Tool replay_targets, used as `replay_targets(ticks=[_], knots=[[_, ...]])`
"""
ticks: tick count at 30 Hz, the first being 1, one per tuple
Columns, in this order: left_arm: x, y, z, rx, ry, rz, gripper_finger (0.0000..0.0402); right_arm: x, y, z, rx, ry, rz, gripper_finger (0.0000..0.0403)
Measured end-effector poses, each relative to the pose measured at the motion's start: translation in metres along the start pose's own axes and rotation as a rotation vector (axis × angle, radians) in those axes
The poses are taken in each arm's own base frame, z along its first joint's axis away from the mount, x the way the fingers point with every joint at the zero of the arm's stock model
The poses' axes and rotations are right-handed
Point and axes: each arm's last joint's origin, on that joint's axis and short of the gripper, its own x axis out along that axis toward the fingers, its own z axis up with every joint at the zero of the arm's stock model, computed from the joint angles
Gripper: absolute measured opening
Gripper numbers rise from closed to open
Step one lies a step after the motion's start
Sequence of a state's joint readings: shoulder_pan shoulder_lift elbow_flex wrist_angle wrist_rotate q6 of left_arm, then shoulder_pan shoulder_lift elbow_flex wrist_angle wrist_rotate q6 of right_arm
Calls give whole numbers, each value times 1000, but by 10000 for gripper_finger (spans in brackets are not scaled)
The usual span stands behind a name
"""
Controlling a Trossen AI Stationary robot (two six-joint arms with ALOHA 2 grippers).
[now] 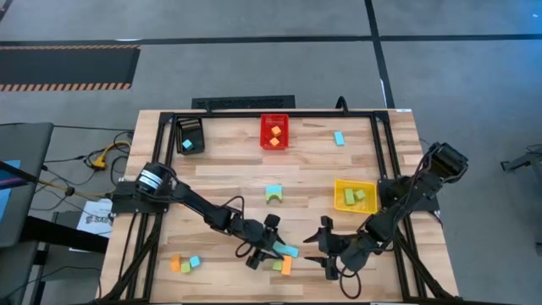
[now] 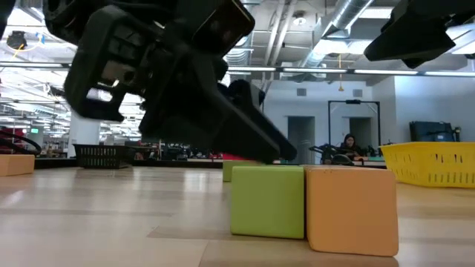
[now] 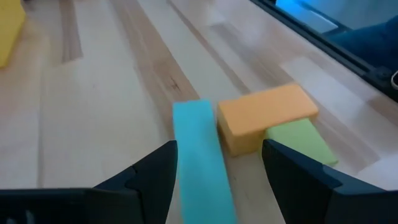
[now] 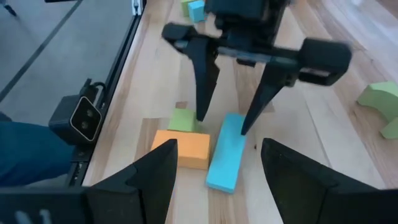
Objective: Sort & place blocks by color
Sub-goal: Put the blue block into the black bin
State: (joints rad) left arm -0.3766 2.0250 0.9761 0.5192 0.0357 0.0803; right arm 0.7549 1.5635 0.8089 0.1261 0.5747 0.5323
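At the near edge of the table: the left gripper [image 1: 269, 243] straddles a light blue bar [image 4: 225, 151] — fingers spread wide to either side of it, not closed on it.
Left fingers: one finger [image 4: 205, 76] comes down close to the bar's left side, the other on its right.
Beside the bar: an orange block [image 3: 264, 116] lies just to one side of it, with a light green block [image 3: 302, 140] touching the orange one.
Right gripper [image 1: 326, 246]: just right of that cluster, fingers wide, holding nothing.
Red bin [image 1: 274, 133]: far centre — two orange blocks inside.
Black bin [image 1: 190, 134]: far left, one light blue block inside.
Yellow bin [image 1: 355, 196]: right of centre, light green blocks inside.
Loose blocks: a light blue one [image 1: 339, 138] far right; a blue and green pair [image 1: 273, 194] mid-table; a small mixed group [image 1: 184, 263] near left.
Writing: none can be read.
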Motion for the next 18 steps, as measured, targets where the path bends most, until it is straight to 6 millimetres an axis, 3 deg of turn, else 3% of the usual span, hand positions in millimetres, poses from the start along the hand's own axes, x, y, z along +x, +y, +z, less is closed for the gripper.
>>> replay_targets(ticks=[18], knots=[[2,-1,9,-9,-9,12,224,0,0,-1,-11,5,-3,255]])
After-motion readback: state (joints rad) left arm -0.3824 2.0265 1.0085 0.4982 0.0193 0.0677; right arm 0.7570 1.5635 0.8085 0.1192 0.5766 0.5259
